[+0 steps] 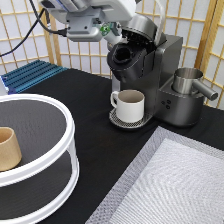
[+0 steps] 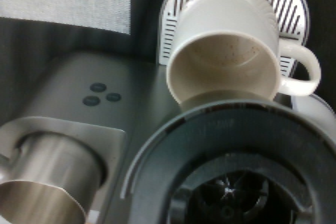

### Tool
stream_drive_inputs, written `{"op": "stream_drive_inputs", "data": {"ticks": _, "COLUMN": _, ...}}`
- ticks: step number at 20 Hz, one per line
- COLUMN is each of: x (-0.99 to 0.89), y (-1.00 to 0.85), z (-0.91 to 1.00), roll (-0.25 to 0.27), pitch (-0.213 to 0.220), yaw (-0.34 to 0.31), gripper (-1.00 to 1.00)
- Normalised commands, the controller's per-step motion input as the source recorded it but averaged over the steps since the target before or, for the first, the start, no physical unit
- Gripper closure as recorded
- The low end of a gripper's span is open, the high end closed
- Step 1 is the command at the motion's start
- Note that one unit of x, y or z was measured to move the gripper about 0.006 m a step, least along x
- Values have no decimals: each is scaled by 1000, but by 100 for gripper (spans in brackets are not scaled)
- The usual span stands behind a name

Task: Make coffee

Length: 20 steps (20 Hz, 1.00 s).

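Observation:
My gripper [image 1: 107,33] hangs at the exterior view's top, just left of the dark coffee machine [image 1: 162,65]. It is shut on the coffee [image 1: 104,30], a small pod of which only a green spot shows. The machine's lid [image 1: 145,25] is raised. Its round brew chamber [image 1: 122,55] gapes open right beside and below the gripper. In the wrist view the chamber [image 2: 225,192] looks dark and empty from above. A white mug [image 1: 130,105] stands on the drip tray [image 1: 116,121] under the chamber, also seen as the mug [image 2: 225,65] in the wrist view.
A steel jug [image 1: 187,80] sits on the machine's right side, and the jug [image 2: 52,165] shows close by in the wrist view. A tan cup [image 1: 7,147] rests on a white two-tier round shelf [image 1: 70,137] at left. A grey mat [image 1: 175,185] lies at bottom right, a blue rack [image 1: 30,75] at back left.

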Motion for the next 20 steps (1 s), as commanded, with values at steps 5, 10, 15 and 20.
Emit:
{"op": "stream_drive_inputs", "data": {"ticks": 5, "x": 313, "y": 102, "z": 32, "roll": 2, "pitch": 102, "yaw": -2, "gripper": 100}}
{"op": "stream_drive_inputs", "data": {"ticks": 10, "x": 442, "y": 154, "z": 129, "roll": 0, "pitch": 119, "yaw": -15, "gripper": 100}}
{"op": "stream_drive_inputs", "data": {"ticks": 15, "x": 474, "y": 259, "z": 171, "roll": 0, "pitch": 121, "yaw": -15, "gripper": 100}}
{"op": "stream_drive_inputs", "data": {"ticks": 20, "x": 403, "y": 59, "z": 9, "roll": 2, "pitch": 96, "yaw": -27, "gripper": 100}}
